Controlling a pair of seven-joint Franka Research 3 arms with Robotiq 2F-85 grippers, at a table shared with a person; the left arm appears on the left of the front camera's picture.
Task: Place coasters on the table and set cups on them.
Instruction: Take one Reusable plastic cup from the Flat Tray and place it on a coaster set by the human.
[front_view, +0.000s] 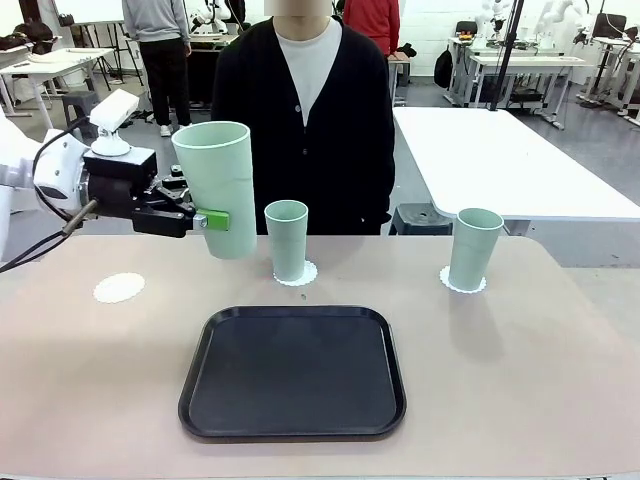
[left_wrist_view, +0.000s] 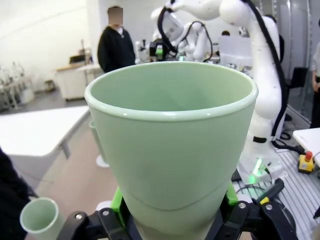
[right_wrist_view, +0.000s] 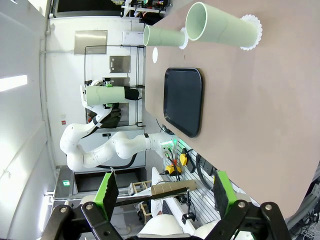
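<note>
Front view: the left gripper (front_view: 212, 221) clamps a cup (front_view: 217, 187) in the air, above the table (front_view: 520, 360), right of a bare coaster (front_view: 119, 288). Left wrist: green pads (left_wrist_view: 118, 199) squeeze it. Right wrist: the right gripper (right_wrist_view: 164, 192) gapes wide, holding nothing.

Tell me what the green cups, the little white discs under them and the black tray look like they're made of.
Cups: likely plastic, smooth satin mint, soft sheen at the rim. Coasters: probably thin paper, flat matte white, scalloped edge. Tray: seemingly plastic, matte black bed with a glossier raised rim.
</note>
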